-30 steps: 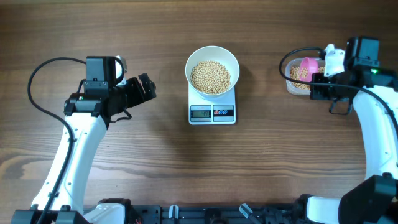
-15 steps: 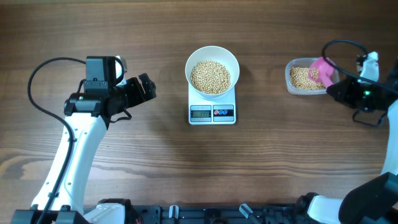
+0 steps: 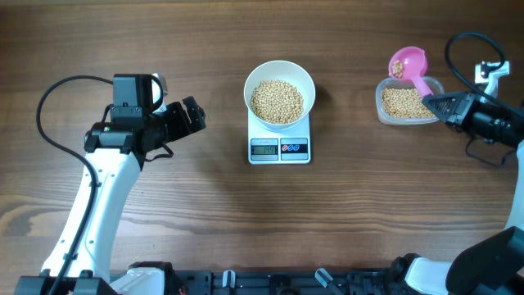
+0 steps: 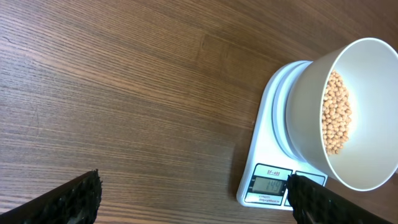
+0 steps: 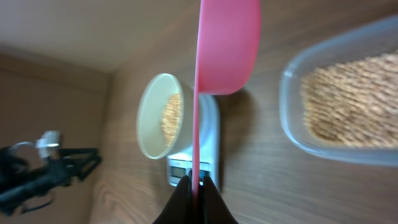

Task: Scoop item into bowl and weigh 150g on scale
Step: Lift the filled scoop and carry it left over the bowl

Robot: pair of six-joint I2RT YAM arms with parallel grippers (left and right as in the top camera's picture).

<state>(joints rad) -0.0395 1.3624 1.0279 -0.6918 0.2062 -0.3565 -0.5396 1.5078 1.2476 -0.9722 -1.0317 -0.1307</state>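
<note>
Beans (image 3: 277, 101) lie in the bowl (image 3: 309, 86), far from right gripper (image 3: 431, 100) clamping scoop (image 3: 407, 63).

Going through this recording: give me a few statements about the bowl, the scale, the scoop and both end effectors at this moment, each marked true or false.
1. The bowl of beans stands on the scale. True.
2. The left end effector is shut on the bowl. False: it is open, empty and apart from the bowl.
3. The right end effector is shut on the handle of the pink scoop. True.
4. The clear tub is empty. False: it holds beans.
5. The pink scoop hangs over the bowl. False: it is by the clear tub, well away from the bowl.
</note>
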